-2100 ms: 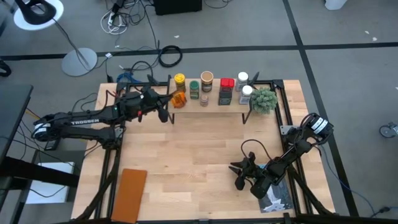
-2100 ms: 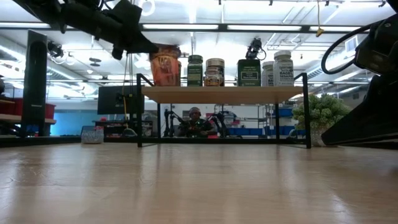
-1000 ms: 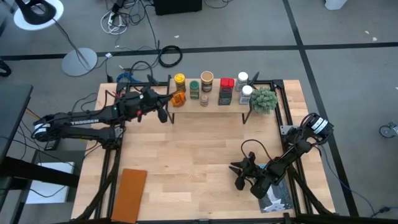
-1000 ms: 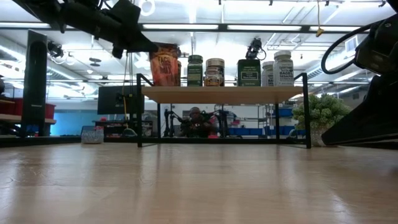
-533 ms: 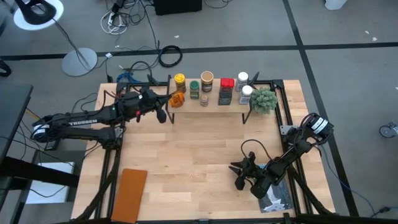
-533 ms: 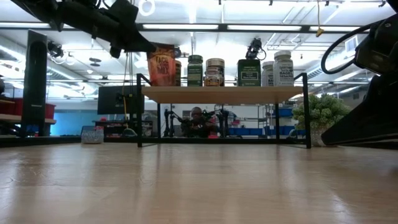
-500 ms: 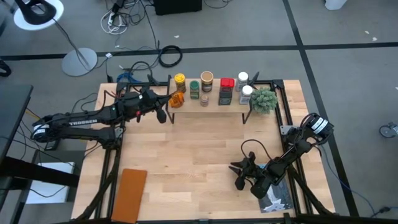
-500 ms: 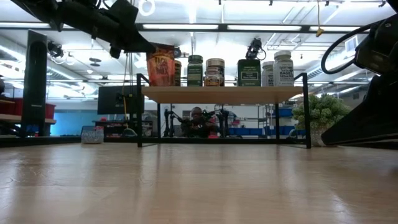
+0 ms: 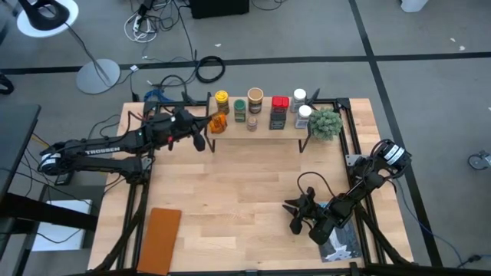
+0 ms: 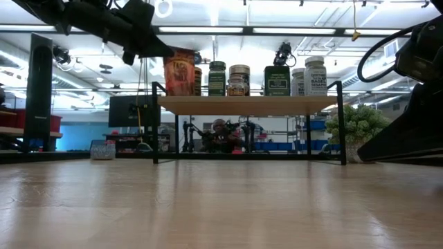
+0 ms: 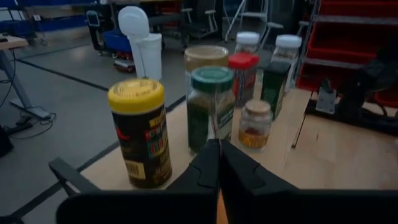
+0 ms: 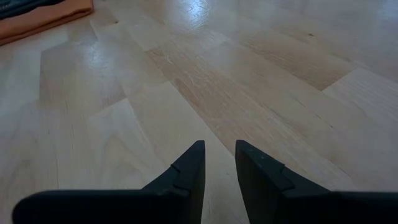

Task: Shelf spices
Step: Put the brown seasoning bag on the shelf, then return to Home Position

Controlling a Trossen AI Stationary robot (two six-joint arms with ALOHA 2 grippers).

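Note:
The shelf [image 9: 265,126] stands at the table's far edge, with several spice jars on its plank. Among them are a yellow-lidded jar [image 11: 138,134], a green-lidded one [image 11: 211,106] and a red-topped one [image 9: 279,103]. A flat orange-brown packet [image 10: 180,72] stands at the shelf's left end, and my left gripper [image 9: 204,132] is shut on it. Near the table's front right, my right gripper [image 12: 218,152] hovers low over bare wood. Its fingers are slightly apart with nothing between them. My left gripper pinches the packet between its two fingers; in the wrist view the packet shows edge-on as a thin orange strip [image 11: 219,208] between them. The fingers come about level from the table's left, at the packet's upper left part [image 10: 168,57]. The packet stands nearly upright, its bottom edge at the plank.
A small green plant [image 9: 326,123] stands by the shelf's right end. A flat brown board [image 9: 159,238] lies at the near left corner. A dark flat object [image 9: 340,247] lies under the right arm. A person [image 10: 220,131] sits beyond the table.
The packet in my left gripper has shifted a little toward the shelf's left end and now stands straighter than a second ago. The jars have not moved.

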